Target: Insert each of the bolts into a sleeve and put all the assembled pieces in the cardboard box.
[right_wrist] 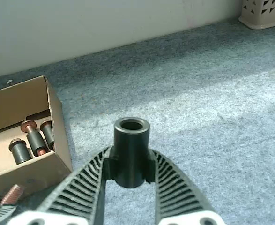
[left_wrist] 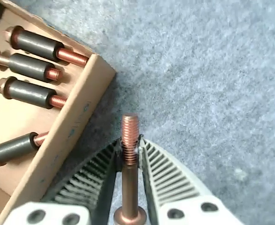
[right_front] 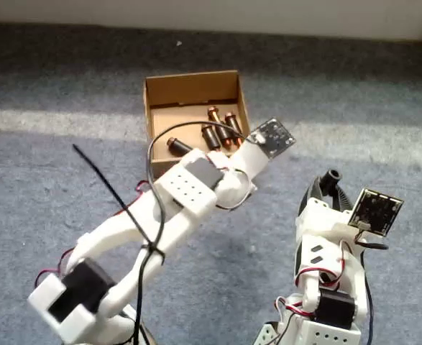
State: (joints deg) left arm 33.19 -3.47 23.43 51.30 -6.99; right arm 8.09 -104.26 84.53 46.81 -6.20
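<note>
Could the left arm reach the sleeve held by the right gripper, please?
Probably yes: the left gripper holds its bolt beside the cardboard box, and only bare carpet lies between it and the sleeve.

1. The desk (right_front: 369,86) is covered edge to edge with a grey-blue, carpet-like fabric with a short, speckled nap.
2. A paler band of light runs across it from side to side, level with the middle of the box; the strip nearest the far wall is darker.
3. An open-topped cardboard box (right_front: 193,86) sits flat on the fabric, in the far middle part of the desk, its short brown walls upright.
4. A pale basket (right_wrist: 264,14) with latticed sides stands on the fabric against the light wall (right_wrist: 81,28), well apart from the box.
</note>
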